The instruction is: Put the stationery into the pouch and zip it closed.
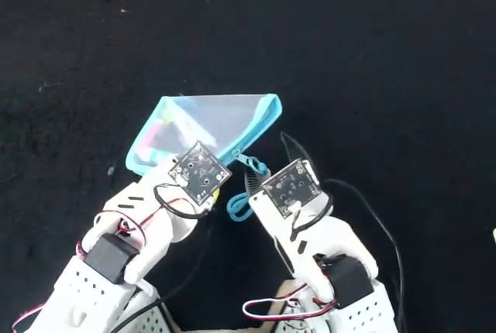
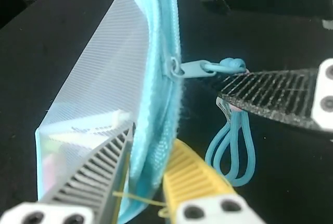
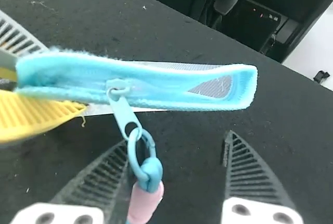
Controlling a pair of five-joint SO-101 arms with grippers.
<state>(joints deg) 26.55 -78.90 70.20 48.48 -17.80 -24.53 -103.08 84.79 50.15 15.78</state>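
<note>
Firmly, left pincer [image 2: 153, 138] clenched on pouch [image 2: 104, 78], right pincer [image 3: 177, 140] released beside zipper pull [image 3: 124, 117].

Nothing legible appears in any view: no words, numbers, labels or signs. The nearest thing to print is a few small dark marks on a pale flat strip [image 2: 91, 125] seen through the wall of the translucent blue-edged mesh pouch [image 2: 99, 73]. They are too blurred to make out as letters or digits.
</note>
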